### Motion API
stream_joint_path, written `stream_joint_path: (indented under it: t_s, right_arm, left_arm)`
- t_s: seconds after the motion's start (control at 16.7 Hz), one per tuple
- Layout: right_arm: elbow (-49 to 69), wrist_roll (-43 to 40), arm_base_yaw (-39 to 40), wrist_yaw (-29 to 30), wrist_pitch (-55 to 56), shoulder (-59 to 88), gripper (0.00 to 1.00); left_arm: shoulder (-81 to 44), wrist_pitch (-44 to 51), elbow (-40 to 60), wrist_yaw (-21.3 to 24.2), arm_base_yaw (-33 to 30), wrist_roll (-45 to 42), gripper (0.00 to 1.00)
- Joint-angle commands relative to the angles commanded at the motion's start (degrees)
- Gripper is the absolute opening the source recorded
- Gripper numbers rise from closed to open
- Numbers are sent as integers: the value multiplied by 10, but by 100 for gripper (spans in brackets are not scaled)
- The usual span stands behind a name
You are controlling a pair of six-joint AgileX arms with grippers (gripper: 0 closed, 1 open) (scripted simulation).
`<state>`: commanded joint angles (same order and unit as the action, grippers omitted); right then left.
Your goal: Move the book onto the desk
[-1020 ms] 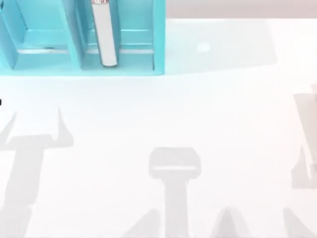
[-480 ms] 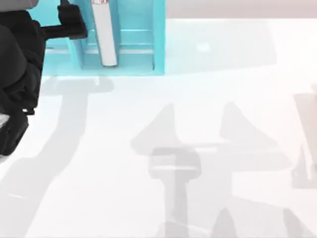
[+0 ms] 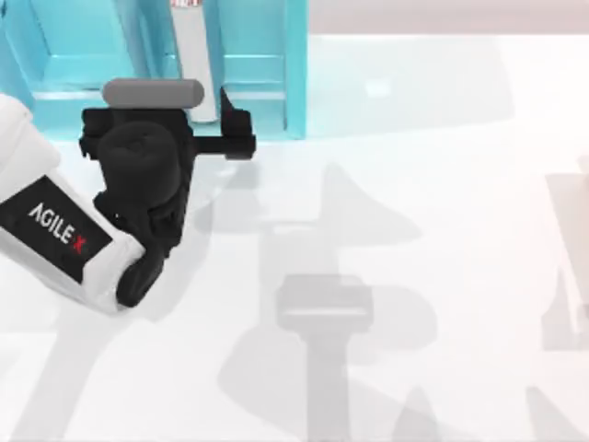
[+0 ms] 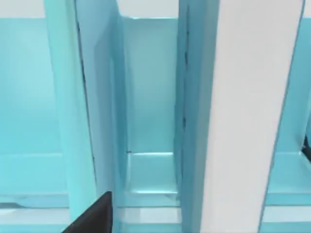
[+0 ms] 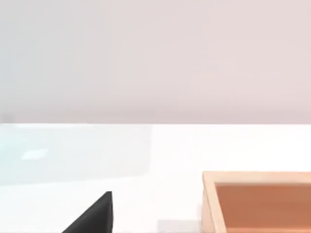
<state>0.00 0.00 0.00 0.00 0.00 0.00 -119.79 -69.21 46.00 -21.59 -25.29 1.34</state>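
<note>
**Left tool at the shelf mouth, book upright inside**

My left tool sits at the far left of the bench, right at the open front of the teal shelf unit. From above, one black finger pokes out on the right side of the wrist, just beside the near end of the book; the other finger is hidden under my wrist housing. My left wrist view puts one dark fingertip at the base of a teal divider, and a sliver of the other at the opposite edge, so the tool stands spread apart with the book between the two tips. I cannot tell whether either finger touches a cover.

The book stands upright in the right-hand compartment of the shelf unit, its pale spine facing my wrist camera and its teal cover edge-on beside it. A narrow gap separates it from the divider on one side. It rests on the shelf floor, not on the white surface of the bench.

My right tool shows as one dark fingertip in its own wrist view, over the bench and near a wooden tray; I cannot tell whether that tool is apart or together.
</note>
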Motion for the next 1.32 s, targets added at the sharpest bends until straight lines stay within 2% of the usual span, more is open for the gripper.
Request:
stream_joint_path:
  t_s: [0.54,1.08,1.32]
  right_arm:
    - [0,0,0,0,0,0,100]
    - [0,0,0,0,0,0,100]
    - [0,0,0,0,0,0,100]
  left_arm:
    - [-27,0,11,2,-1,0,100]
    - [-141,95,223,40,34,-4,100]
    - [-162,116,264,49,43,-4,100]
